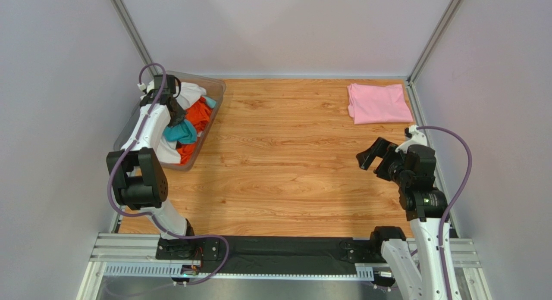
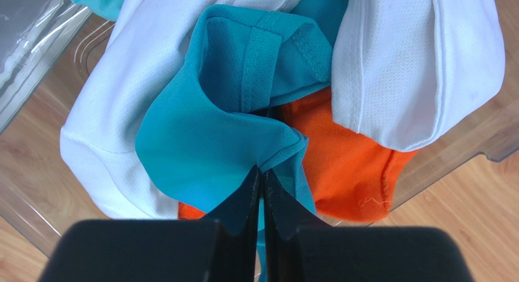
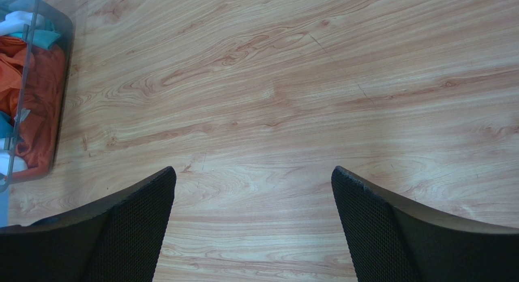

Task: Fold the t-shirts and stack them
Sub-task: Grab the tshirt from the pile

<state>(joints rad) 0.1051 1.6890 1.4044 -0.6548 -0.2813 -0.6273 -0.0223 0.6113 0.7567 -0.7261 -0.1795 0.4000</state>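
Note:
A clear plastic bin (image 1: 217, 93) at the table's far left holds a heap of t-shirts: white (image 1: 192, 92), orange (image 1: 198, 116) and teal-blue (image 1: 179, 133). My left gripper (image 1: 173, 106) reaches into the bin and is shut on a fold of the teal-blue shirt (image 2: 195, 142); in the left wrist view (image 2: 262, 172) the cloth is pinched between the tips, over the white (image 2: 414, 63) and orange (image 2: 347, 160) shirts. A folded pale pink shirt (image 1: 379, 103) lies at the far right. My right gripper (image 1: 376, 156) is open and empty above the bare wood (image 3: 253, 178).
The bin's edge (image 3: 61, 81) with orange cloth shows at the left of the right wrist view. Grey walls close the table on three sides. The wooden tabletop (image 1: 285, 158) lies between the bin and the pink shirt.

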